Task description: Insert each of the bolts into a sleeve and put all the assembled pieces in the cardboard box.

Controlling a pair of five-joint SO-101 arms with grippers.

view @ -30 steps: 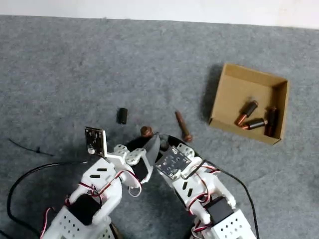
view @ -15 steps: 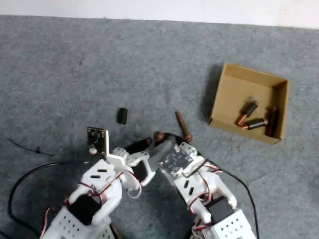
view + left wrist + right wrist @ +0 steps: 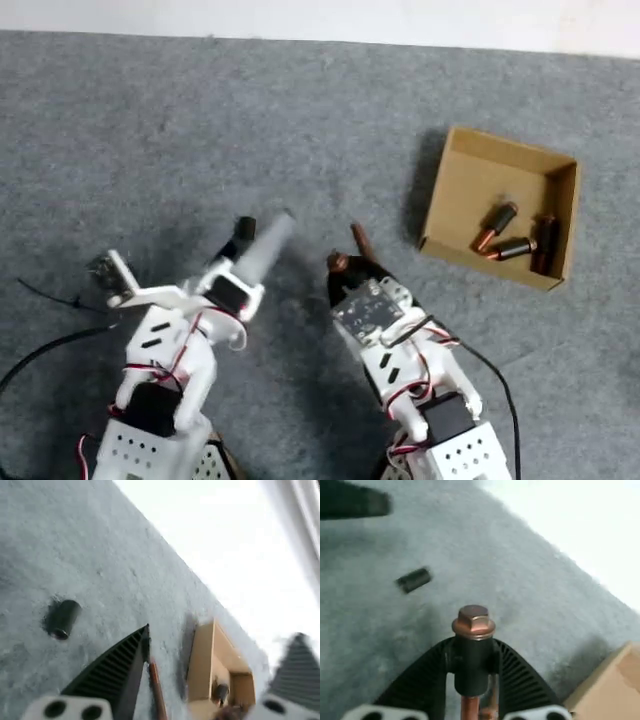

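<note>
- Jaws of the left arm (image 3: 160, 345) stand wide apart and hold nothing. In the high view they hang just beside the loose sleeve (image 3: 245, 231), which lies on its side on the grey worktop (image 3: 130, 120).
- That sleeve looks short and round, so it would likely roll if one jaw touched it first. A good grasp would centre both jaws and close across its body, leaving the bore free for a bolt.
- Jaws of the right arm (image 3: 400, 360) are clamped on the held piece (image 3: 472, 662). They grip its black sleeve around the middle. The copper bolt head (image 3: 473, 620) sits on the sleeve's upper end, and some shank shows below.
- The loose bolt (image 3: 358, 238) lies on the worktop just beside the right jaws, between them and the box. The held piece should rise before it swings across, so the hanging shank does not knock this bolt.
- The cardboard box (image 3: 470, 190) sits apart from the right arm, to its right. What look like three assembled pieces (image 3: 497, 222) lie toward its near side.
- The step in hand is, I judge, carrying the held piece to the box. The clamp should stay firm and the head uppermost so the bolt cannot slide out. The piece must clear the near wall, then be let go low over the bare part of the floor.
</note>
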